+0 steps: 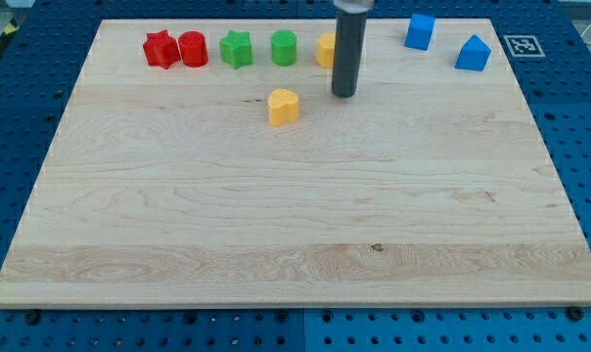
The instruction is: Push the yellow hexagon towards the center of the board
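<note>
The yellow hexagon [325, 49] sits near the view's top, partly hidden behind my dark rod. My tip [343, 94] rests on the wooden board [295, 225] just below and to the right of that hexagon. A second yellow block [284, 106], heart-like in shape, lies to the left of the tip, apart from it.
Along the view's top from the left stand a red star [159, 48], a red cylinder [193, 48], a green star [237, 48] and a green cylinder [284, 47]. Two blue blocks [420, 31] [474, 53] sit at the top right. A marker tag [522, 44] lies off the board's corner.
</note>
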{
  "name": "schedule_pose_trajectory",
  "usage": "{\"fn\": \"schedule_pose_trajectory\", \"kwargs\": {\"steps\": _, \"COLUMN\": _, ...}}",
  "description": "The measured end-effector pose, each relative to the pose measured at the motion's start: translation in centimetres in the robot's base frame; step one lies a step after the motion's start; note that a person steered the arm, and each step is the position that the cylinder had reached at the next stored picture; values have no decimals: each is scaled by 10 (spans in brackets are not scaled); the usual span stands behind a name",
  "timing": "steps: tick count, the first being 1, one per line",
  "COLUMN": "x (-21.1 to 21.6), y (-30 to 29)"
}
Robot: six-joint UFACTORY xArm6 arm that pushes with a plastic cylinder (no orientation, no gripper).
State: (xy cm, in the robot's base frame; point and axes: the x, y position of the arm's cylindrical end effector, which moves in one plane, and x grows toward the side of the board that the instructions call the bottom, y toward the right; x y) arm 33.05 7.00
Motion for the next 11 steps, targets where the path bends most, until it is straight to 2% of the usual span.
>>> {"fn": "schedule_pose_trajectory", "kwargs": {"steps": 2, "x": -57, "y": 44}}
{"fn": "schedule_pose_trajectory", "kwargs": {"steps": 3, "x": -92, "y": 42}}
{"fn": "schedule_pose_trajectory", "kwargs": {"steps": 5, "x": -117, "y": -16}}
{"fn": "schedule_pose_trajectory", "kwargs": {"steps": 6, "x": -105, "y": -33}}
{"fn": "schedule_pose_trajectory", "kwargs": {"steps": 9, "x": -24, "y": -25}}
{"fn": "schedule_pose_trajectory", "kwargs": {"steps": 11, "x": 10, "y": 19}}
